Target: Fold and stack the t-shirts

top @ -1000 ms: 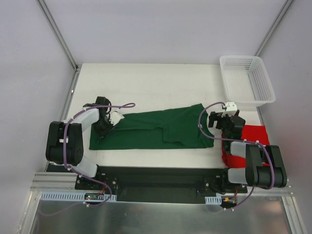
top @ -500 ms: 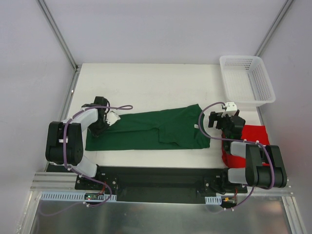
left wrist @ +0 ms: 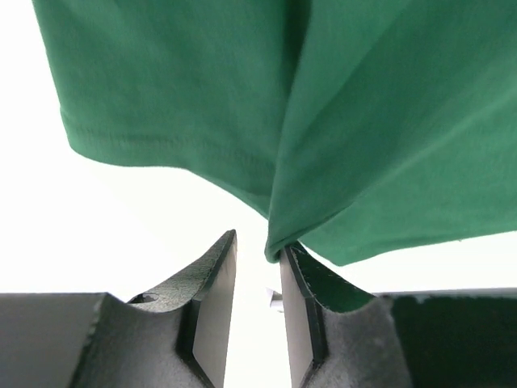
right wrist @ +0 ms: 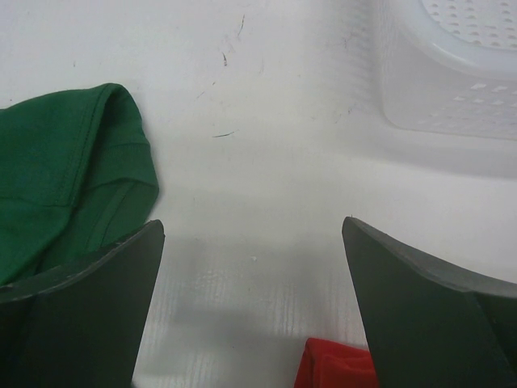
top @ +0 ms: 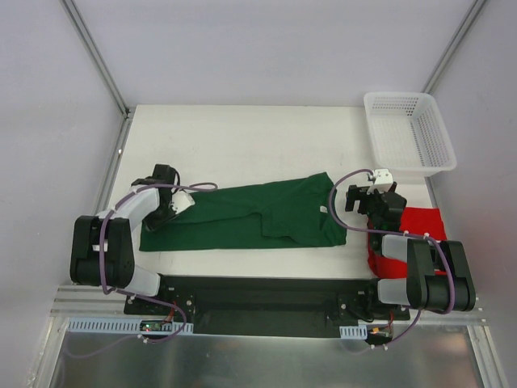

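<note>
A dark green t-shirt [top: 242, 214] lies folded lengthwise across the table in front of both arms. My left gripper [top: 167, 212] is at its left end; in the left wrist view its jaws [left wrist: 257, 246] stand a narrow gap apart, and a fold of the green t-shirt [left wrist: 202, 89] rests on the tip of the right finger without being pinched. My right gripper [top: 363, 198] hangs wide open [right wrist: 252, 230] over bare table, between the green t-shirt's collar end [right wrist: 56, 170] and a folded red t-shirt [top: 416, 222], whose corner [right wrist: 335, 368] shows below the jaws.
A white plastic basket [top: 404, 95] stands at the back right corner, its wall [right wrist: 452, 81] just beyond my right gripper. The white table [top: 242, 137] stretches behind the shirt, with metal frame posts at both sides.
The green t-shirt has slid a little to the left and toward the near edge with my left gripper. The right arm has stayed where it was.
</note>
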